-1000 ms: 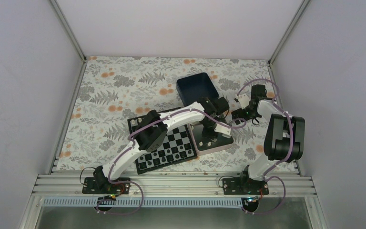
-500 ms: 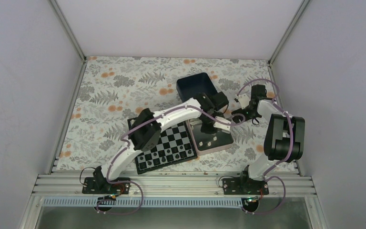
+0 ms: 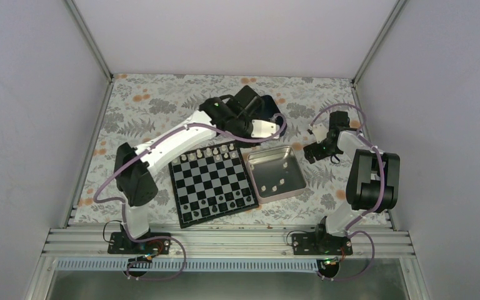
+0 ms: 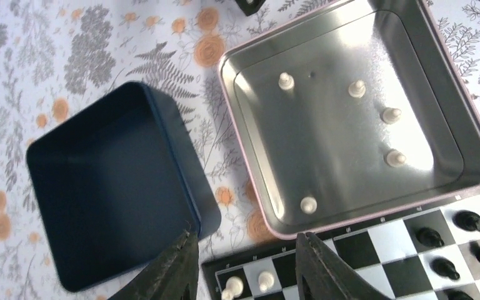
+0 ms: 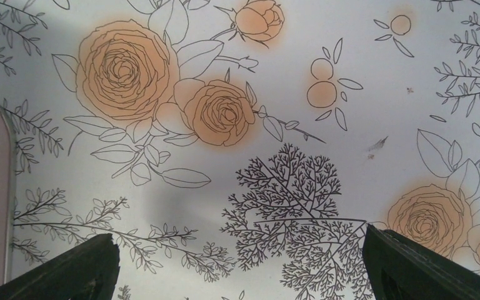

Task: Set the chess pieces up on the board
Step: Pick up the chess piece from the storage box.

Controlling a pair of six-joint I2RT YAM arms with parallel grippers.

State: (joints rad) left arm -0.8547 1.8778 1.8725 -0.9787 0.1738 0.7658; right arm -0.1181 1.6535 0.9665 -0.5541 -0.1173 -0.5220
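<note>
The left gripper (image 4: 245, 267) is held parted and empty, high over the far corner of the board (image 4: 381, 242), just where that corner meets the silver tin (image 4: 337, 162). The dark blue box (image 4: 106, 187) is seen off to one side of the fingers, the tin to the other.

Five cream chess pieces (image 4: 308, 204) are counted loose on the tin's floor, well apart from one another. The closest lies just ahead of the fingertips, near the tin wall that runs beside the board. Whether each stands or has toppled cannot be told at this size, so no long axis can be given. More cream pieces are already lined along the board's far row, and black ones along its near rows.

The right gripper (image 5: 240, 265) is spread wide with nothing in it, low over the flowered cloth (image 5: 350, 62) beside the tin. The left is judged better placed: a short reach forward and down onto that nearest piece is called for.
</note>
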